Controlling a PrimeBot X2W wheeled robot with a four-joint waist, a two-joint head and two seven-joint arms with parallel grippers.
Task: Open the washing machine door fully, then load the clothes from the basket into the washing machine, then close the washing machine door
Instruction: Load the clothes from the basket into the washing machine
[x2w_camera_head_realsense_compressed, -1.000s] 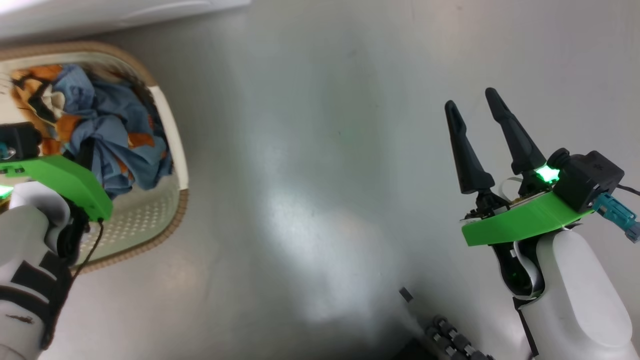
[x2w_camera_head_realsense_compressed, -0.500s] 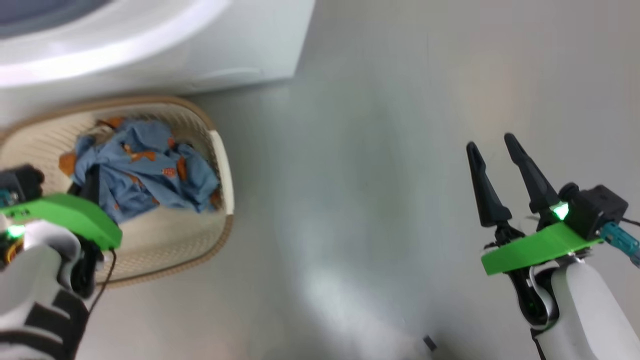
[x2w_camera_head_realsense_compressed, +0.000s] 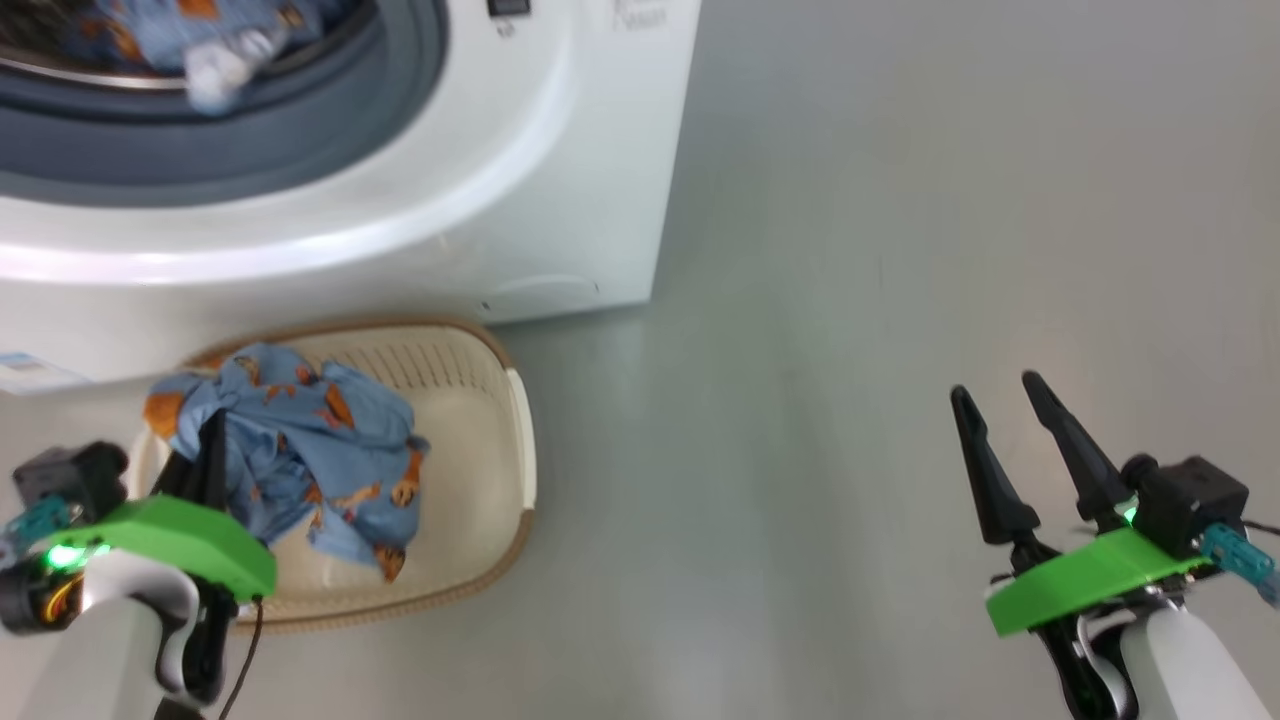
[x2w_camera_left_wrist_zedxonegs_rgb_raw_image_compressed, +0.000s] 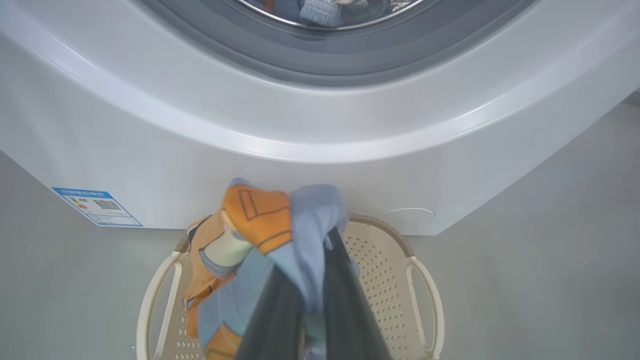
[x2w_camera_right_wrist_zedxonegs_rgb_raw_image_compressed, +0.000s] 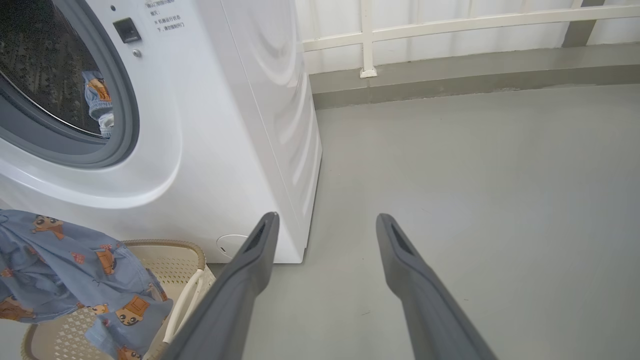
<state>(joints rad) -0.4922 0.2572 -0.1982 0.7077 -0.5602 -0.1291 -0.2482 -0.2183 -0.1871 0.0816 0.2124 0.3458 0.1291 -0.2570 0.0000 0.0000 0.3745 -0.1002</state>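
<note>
lifted since earlier: clothes (x2w_camera_head_realsense_compressed: 300, 450), now hanging just above basket (x2w_camera_head_realsense_compressed: 520, 450), pinched in our left gripper (x2w_camera_head_realsense_compressed: 210, 440). right gripper (x2w_camera_head_realsense_compressed: 995, 385): spread, empty. we should carry high into washing machine (x2w_camera_head_realsense_compressed: 560, 200), release deep inside.

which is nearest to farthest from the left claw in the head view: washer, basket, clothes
1. clothes, pinched in the left claw
2. basket, under the clothes
3. washer, beyond the basket, top of view

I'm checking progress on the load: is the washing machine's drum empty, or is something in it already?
Not empty: blue printed fabric lies inside the drum, behind the grey gasket.
</note>
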